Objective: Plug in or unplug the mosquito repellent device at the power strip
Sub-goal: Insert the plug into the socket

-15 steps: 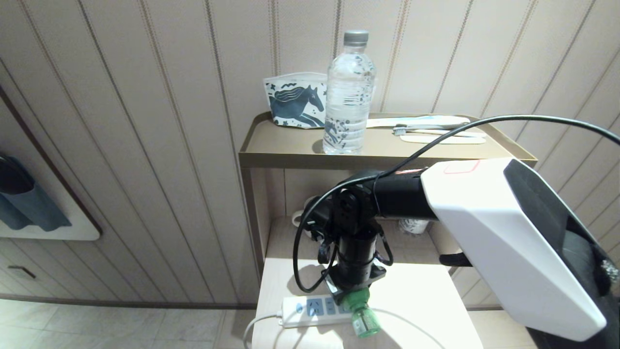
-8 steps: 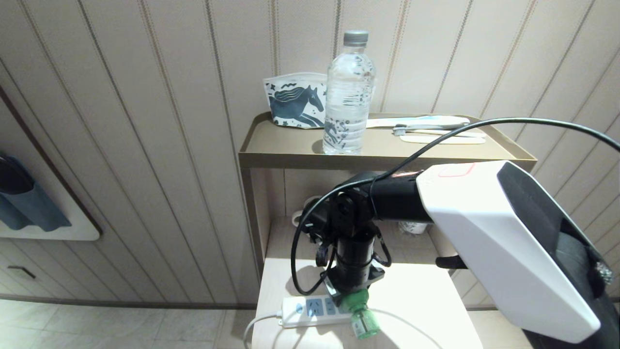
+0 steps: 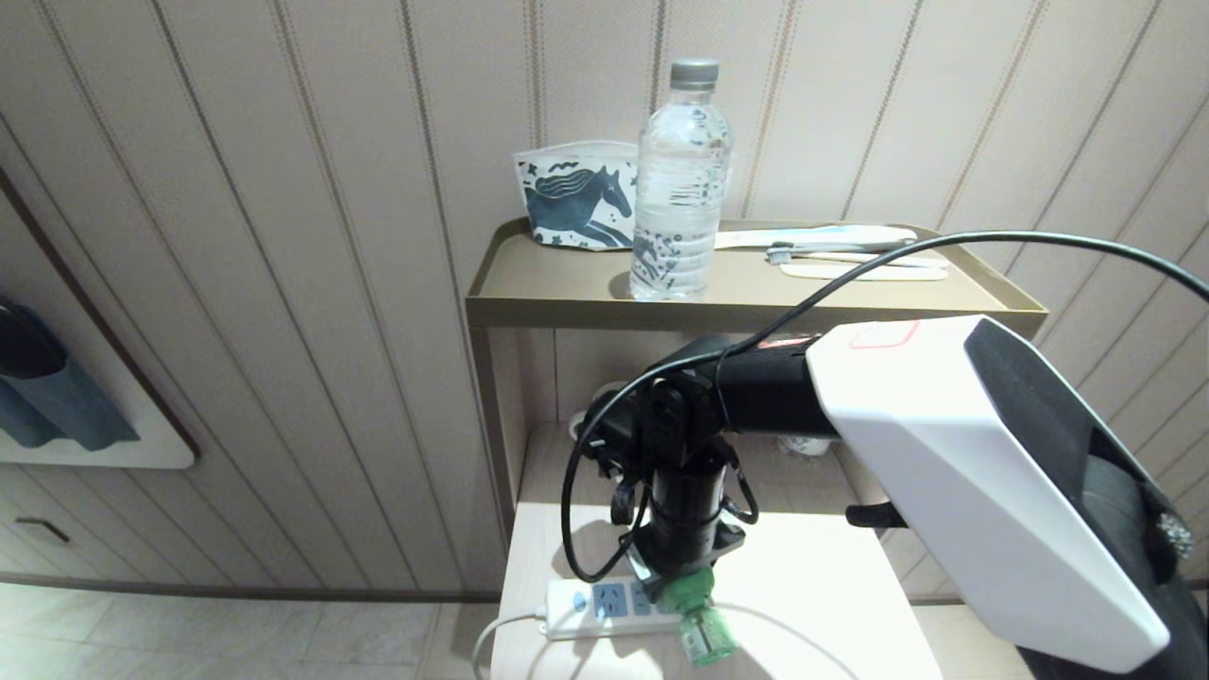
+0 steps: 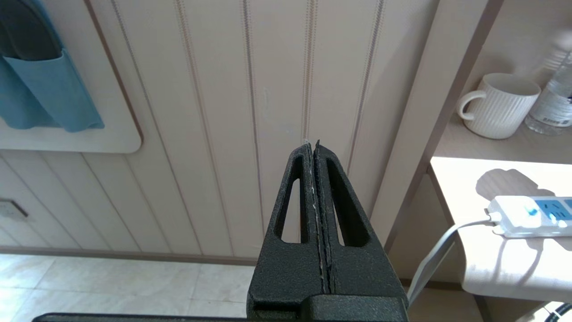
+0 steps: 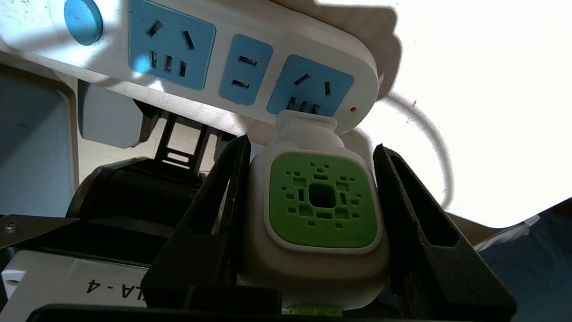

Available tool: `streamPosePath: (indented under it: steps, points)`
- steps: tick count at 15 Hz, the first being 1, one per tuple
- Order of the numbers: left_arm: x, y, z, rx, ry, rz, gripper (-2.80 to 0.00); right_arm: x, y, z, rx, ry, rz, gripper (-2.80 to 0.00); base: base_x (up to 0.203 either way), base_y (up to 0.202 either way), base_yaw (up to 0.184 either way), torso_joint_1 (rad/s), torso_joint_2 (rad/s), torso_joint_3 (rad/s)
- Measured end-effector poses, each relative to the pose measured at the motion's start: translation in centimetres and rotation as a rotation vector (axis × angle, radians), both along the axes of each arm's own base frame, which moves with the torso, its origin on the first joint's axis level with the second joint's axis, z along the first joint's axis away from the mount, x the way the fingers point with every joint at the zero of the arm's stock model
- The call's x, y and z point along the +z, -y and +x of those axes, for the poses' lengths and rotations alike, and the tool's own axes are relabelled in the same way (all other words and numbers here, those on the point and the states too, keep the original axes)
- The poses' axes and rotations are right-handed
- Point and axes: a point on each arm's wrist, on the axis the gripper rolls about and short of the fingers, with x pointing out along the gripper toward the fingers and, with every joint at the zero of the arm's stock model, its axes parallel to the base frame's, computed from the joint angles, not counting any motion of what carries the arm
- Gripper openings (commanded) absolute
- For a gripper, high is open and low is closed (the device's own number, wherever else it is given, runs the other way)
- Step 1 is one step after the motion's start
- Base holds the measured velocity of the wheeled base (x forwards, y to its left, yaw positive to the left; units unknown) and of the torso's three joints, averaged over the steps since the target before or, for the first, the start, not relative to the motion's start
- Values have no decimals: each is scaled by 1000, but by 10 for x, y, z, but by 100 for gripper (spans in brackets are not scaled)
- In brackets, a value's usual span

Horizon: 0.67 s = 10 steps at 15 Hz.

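right wrist view: device clamped at the strip's end socket

your right gripper (image 5: 313,210) has its two black fingers (image 5: 214,210) pressed against the sides of the device (image 5: 321,201), so it is grasping the white body with the green vented face between them. you can see the device's narrow white end meeting the last blue socket panel of the strip (image 5: 223,40), the panel nearest the small red dot. the other two blue panels and the blue button (image 5: 83,15) are bare. whether the plug is fully seated you cannot tell from here.

from the head view, your right gripper (image 3: 688,578) points down over the light table (image 3: 831,586), and the device (image 3: 701,623) shows below it, green cap up top and the translucent green bottle tilted toward the table's near edge. the strip (image 3: 604,604) lies along that edge with its white cord (image 3: 496,633) running off the left side.

your left gripper (image 4: 315,197) is clenched on nothing, fingers flat together, hanging beside the table in front of the panelled wall. a white mug (image 4: 500,105) stands on the shelf behind the strip. a water bottle (image 3: 682,179) and a horse-print pouch (image 3: 574,208) sit on the upper shelf (image 3: 548,283).
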Motion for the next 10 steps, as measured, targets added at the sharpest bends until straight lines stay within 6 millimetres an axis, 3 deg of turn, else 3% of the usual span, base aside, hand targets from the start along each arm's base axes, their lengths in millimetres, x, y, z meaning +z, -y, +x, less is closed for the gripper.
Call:
streamPosePath:
  steps: [10]
  points:
    - [0,0,0,0,0,0,-280,-14,-2,4,-2,-14,-20,-280,0,0,0,0,0,0]
